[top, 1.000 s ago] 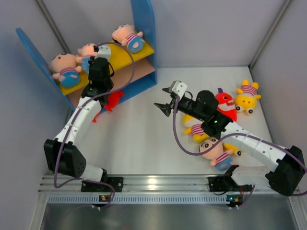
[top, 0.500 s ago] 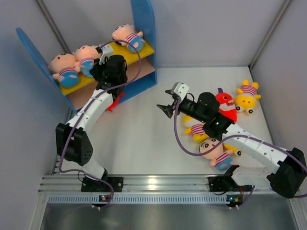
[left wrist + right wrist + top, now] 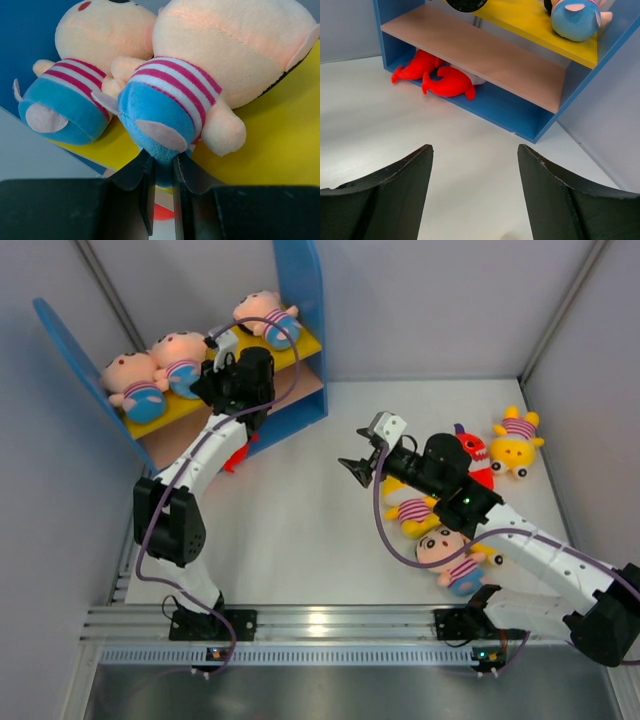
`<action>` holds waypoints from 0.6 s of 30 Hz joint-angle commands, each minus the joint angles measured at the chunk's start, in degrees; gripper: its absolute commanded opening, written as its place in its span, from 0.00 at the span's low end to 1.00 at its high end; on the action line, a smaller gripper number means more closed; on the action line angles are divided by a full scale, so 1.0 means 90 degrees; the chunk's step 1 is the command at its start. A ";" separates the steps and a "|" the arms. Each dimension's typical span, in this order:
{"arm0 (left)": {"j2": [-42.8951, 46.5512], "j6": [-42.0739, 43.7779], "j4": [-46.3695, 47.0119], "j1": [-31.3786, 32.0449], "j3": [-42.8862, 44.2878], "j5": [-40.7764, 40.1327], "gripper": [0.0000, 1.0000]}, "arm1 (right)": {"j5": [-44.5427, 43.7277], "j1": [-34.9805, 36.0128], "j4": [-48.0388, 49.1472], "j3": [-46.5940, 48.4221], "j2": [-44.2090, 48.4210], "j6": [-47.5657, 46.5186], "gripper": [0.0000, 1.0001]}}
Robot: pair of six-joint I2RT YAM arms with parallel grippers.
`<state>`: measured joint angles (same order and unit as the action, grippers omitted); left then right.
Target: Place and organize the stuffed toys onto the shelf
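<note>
The left gripper (image 3: 162,162) pinches the blue plush bottom of a pink-faced doll (image 3: 220,65). The doll lies just ahead on the yellow upper board (image 3: 280,145) of the shelf (image 3: 300,300), touching a second doll (image 3: 85,65). The right gripper (image 3: 475,165) gapes empty. Behind it several soft stuffed toys (image 3: 445,555) lie on the smooth tabletop (image 3: 300,530), so I judge the task under half done.

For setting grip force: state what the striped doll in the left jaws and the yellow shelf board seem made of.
Striped doll: soft plush fabric, matte and fuzzy, with nap and a stitched seam on its head. Yellow shelf board: rigid, smooth, evenly coloured, likely painted wood or plastic; the look leaves that open.
</note>
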<state>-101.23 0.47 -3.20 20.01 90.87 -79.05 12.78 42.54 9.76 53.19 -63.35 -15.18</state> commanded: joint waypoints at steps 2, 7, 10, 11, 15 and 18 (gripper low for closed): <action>0.0085 -0.0540 -0.0035 0.0159 0.0177 -0.0572 0.00 | -0.0169 -0.0118 -0.0225 0.0145 0.0262 -0.0052 0.69; 0.0134 -0.0472 -0.0035 0.0218 0.0050 -0.0378 0.07 | -0.0315 -0.0128 -0.0351 0.0261 0.0252 0.0065 0.75; 0.0320 -0.0501 -0.0035 0.0228 -0.0009 -0.0056 0.38 | -0.0696 -0.0166 -0.0683 0.0544 0.0077 0.0397 0.85; 0.0436 -0.0501 -0.0035 0.0228 -0.0018 0.0119 0.42 | -0.0861 -0.0234 -0.0781 0.0623 -0.0001 0.0494 0.87; 0.0661 -0.0453 -0.0035 0.0238 -0.0097 0.0365 0.57 | -0.1369 -0.0508 -0.1628 0.0916 -0.0090 0.1186 0.88; 0.0730 -0.0336 -0.0035 0.0228 -0.0068 0.0530 0.63 | -0.1887 -0.0976 -0.2098 0.0945 -0.0090 0.1994 0.88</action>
<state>-98.45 -3.05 -4.14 21.91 90.19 -76.53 2.57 37.43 -3.20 58.92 -64.14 -6.52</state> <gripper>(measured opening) 0.615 0.877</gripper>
